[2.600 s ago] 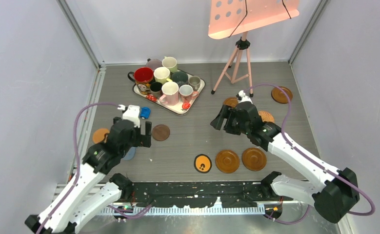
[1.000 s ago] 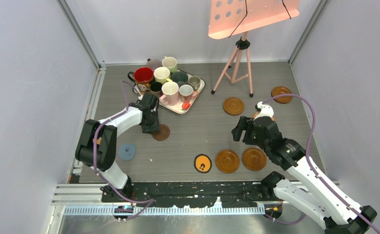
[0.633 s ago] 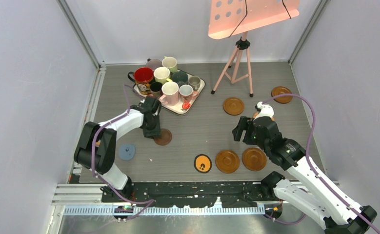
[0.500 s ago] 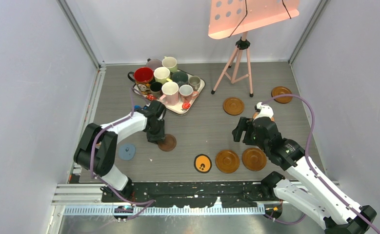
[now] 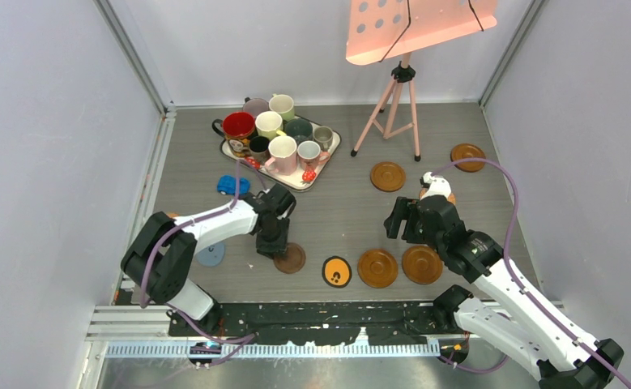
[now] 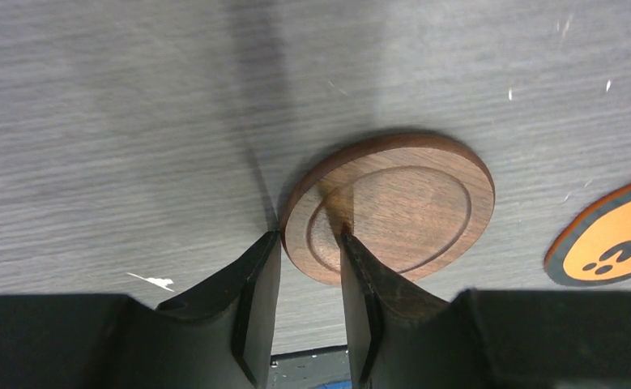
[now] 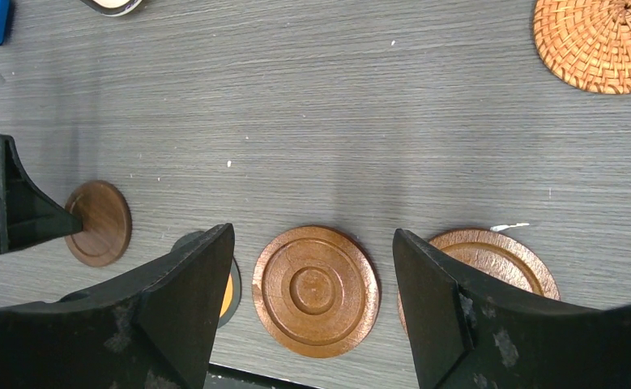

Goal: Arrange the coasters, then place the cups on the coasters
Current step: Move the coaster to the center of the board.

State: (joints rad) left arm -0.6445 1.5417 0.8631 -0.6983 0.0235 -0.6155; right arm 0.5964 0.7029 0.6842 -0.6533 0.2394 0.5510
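The grey table (image 5: 336,215) is carrying a strawberry-print tray (image 5: 289,183), a toy car (image 5: 232,185), a tripod stand (image 5: 402,74), brown coasters (image 5: 377,267) and a dark wood coaster (image 5: 294,259).

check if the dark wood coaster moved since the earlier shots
Yes. The dark wood coaster, pushed by the left end effector, has slid away from the tray toward the near edge and right, ending beside the black-and-orange coaster.

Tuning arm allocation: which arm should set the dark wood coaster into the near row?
Left. The left gripper pushes the rim of the dark wood coaster, beside the black-and-orange coaster. The right gripper hangs open near the glossy brown coasters.
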